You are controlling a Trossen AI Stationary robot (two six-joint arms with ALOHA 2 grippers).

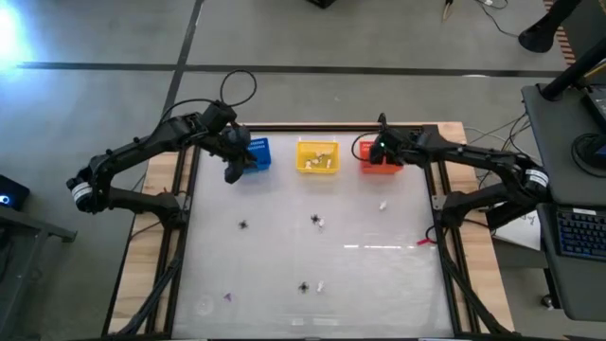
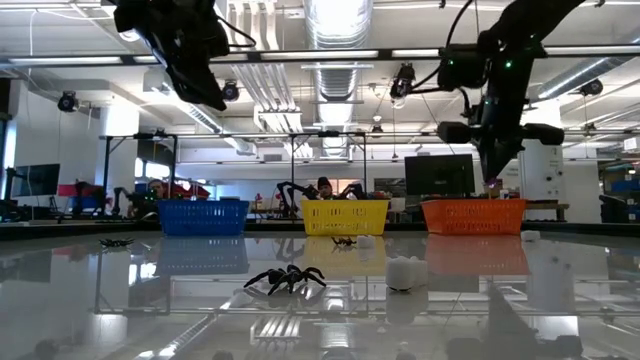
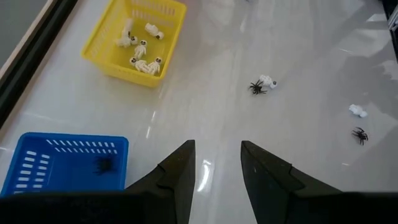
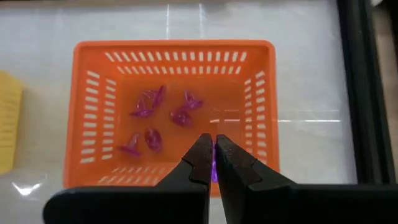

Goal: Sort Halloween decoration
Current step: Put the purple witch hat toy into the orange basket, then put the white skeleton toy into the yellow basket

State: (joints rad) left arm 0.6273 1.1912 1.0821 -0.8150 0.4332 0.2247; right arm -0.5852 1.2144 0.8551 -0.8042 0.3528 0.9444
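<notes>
The right gripper's (image 4: 213,163) fingers are pressed together on a small purple piece (image 4: 214,169), held just above the orange basket (image 4: 84,106) at the table's far edge, toward its right corner. Five purple pieces (image 4: 147,102) already lie inside, so this one is probably poised for dropping with its kind. That arm reaches in from the right edge, wrist bent downward over the basket.

The left gripper's (image 3: 217,163) fingers stand apart, holding nothing, just beside the blue basket (image 3: 37,144), which holds a black spider (image 3: 104,165). Its arm stretches from the left edge along the far side. The yellow basket (image 3: 103,54) carries whitish skeletons (image 3: 144,63). More spiders (image 1: 243,225), white pieces (image 1: 383,204) and one purple piece (image 1: 227,296) remain scattered across the table (image 1: 284,199).
</notes>
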